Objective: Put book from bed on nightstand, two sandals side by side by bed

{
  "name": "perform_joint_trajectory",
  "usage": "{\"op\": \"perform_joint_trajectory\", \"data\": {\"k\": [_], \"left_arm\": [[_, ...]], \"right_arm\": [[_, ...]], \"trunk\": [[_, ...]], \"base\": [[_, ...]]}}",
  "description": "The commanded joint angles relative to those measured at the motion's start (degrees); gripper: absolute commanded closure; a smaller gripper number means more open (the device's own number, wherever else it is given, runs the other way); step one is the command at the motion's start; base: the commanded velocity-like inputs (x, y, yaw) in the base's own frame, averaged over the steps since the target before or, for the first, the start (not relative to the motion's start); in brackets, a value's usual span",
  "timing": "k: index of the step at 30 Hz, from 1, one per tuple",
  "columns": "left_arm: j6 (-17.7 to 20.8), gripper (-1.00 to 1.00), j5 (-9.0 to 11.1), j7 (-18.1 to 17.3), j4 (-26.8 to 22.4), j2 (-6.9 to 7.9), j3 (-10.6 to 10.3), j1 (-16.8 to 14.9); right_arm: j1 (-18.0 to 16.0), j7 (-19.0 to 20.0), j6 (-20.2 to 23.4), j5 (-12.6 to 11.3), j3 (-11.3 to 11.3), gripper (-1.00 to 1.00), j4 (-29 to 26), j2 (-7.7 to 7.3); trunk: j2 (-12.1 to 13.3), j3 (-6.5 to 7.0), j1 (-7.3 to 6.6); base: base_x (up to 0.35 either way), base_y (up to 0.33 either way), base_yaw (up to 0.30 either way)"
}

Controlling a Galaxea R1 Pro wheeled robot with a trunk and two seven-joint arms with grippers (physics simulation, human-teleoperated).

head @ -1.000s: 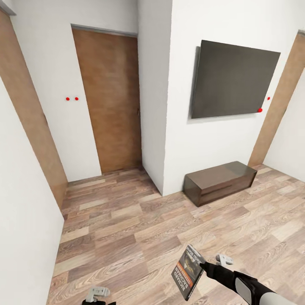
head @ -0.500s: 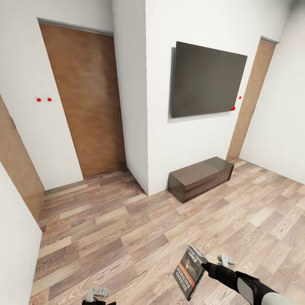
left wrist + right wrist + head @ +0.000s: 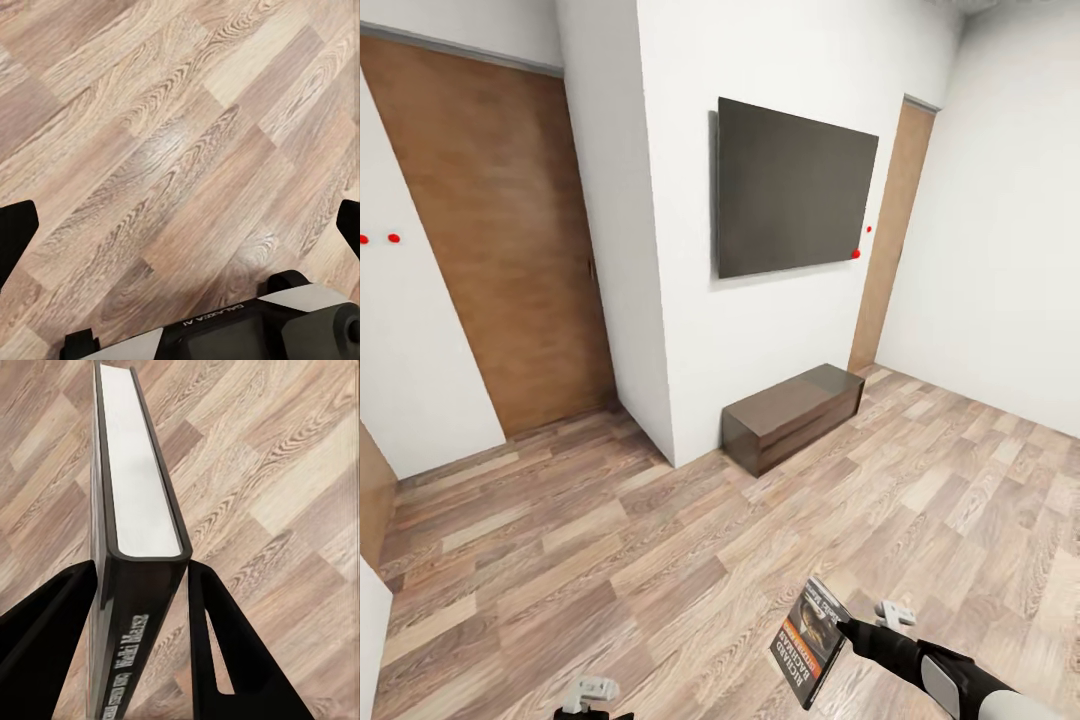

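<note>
The left pincer (image 3: 591,690) is cut off by the bottom edge of the head view, so only a pale housing piece and a bit of its dark top show there. In the left wrist view its two dark fingers (image 3: 15,236) run off both side edges. The right arm (image 3: 960,685) leaves the frame at the lower right corner. The book (image 3: 135,570) is cropped at the bottom of the right wrist view, its spine lettering too blurred to read. The brown door (image 3: 500,250) is clipped at the left.
</note>
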Motion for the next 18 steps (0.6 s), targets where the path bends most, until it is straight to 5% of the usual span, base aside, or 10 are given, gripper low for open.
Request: {"op": "perform_joint_trajectory", "data": {"k": [1, 18], "left_arm": [[-0.3, -1.0, -0.6, -0.1, 0.0, 0.02, 0.5, 0.0], [-0.3, -1.0, -0.6, -0.1, 0.0, 0.02, 0.5, 0.0]], "right_arm": [[-0.1, 0.1, 0.4, -0.7, 0.2, 1.0, -0.1, -0.02], [-0.1, 0.2, 0.4, -0.7, 0.2, 1.0, -0.1, -0.02]], "trunk": [[-0.1, -0.13, 0.06], [-0.1, -0.13, 0.06]], "base": [[0.284, 0.0, -0.284], [0.316, 0.0, -0.284]]}}
